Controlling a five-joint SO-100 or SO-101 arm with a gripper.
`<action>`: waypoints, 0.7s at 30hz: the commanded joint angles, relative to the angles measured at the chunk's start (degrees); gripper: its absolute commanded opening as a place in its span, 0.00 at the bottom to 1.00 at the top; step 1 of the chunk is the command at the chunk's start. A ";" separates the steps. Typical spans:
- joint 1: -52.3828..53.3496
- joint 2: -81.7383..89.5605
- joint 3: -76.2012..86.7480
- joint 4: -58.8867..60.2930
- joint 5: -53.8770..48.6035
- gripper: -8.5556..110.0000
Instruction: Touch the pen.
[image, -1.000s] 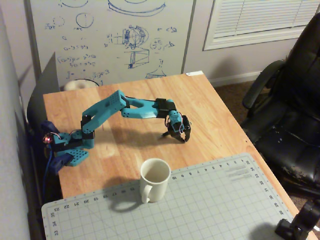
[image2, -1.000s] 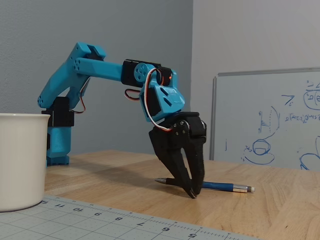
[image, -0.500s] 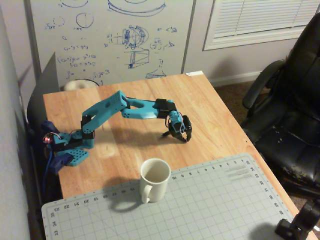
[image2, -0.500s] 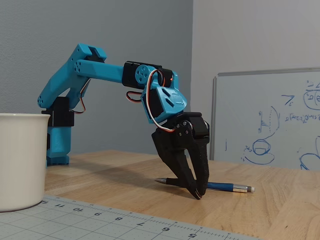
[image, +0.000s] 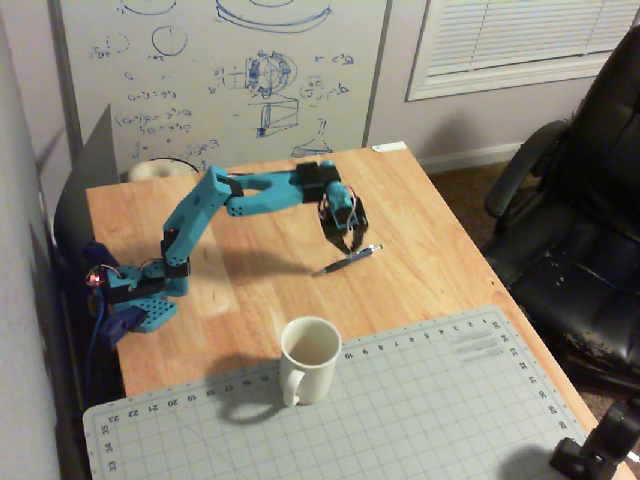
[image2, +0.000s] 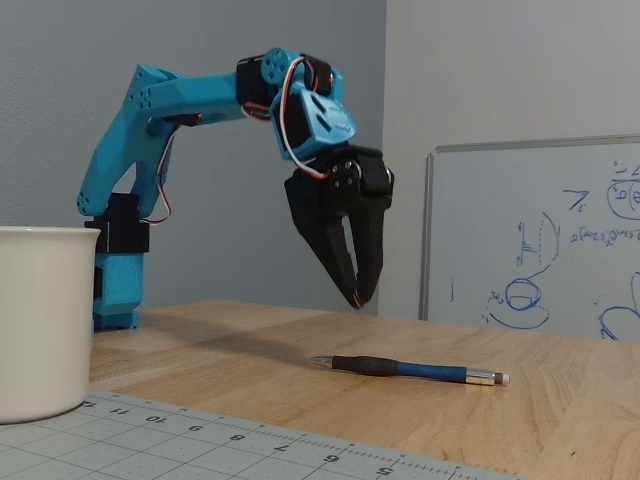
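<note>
Pen flat on the wooden tabletop, behind the mug. Hand in the air above the pen, not touching, fingers nearly together, holding nothing. Tips pointing down.

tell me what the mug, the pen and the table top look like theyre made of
Mug: likely glazed ceramic, cream and smooth. Pen: probably plastic, with a matte black grip and a silvery, maybe metal, end. Table top: wood or wood-look laminate; grain lines show.

End effector above pen, apart; mug on mat.
</note>
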 joint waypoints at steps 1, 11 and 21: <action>-3.87 8.44 -0.70 1.85 4.31 0.08; -7.21 3.69 -1.85 0.53 9.14 0.08; -7.82 -5.89 -1.67 -18.81 9.14 0.08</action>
